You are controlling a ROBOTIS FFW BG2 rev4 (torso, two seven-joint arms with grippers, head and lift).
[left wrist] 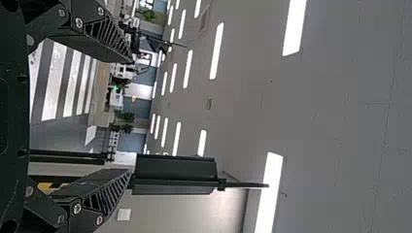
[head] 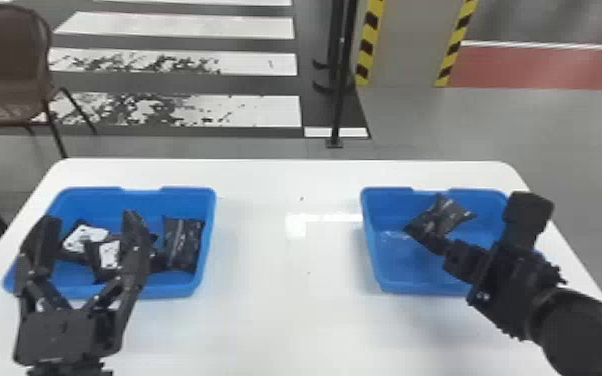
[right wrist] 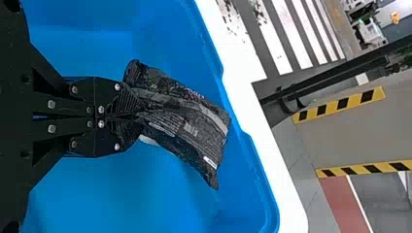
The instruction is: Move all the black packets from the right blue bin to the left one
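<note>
Gripping one black packet (head: 442, 216): right pincer (head: 434, 242). Two blue bins (head: 395, 272).

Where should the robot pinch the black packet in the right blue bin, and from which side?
Probably at the end nearest the robot, where the right gripper has the black packet pinched now. Coming over the right blue bin's near right corner seems best: that end bunches up small between the fingers, while the rest spreads wide beyond them.

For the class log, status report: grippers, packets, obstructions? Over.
Right gripper shut on black packet at right bin. Left gripper open, empty. Nothing visibly in the way.
</note>
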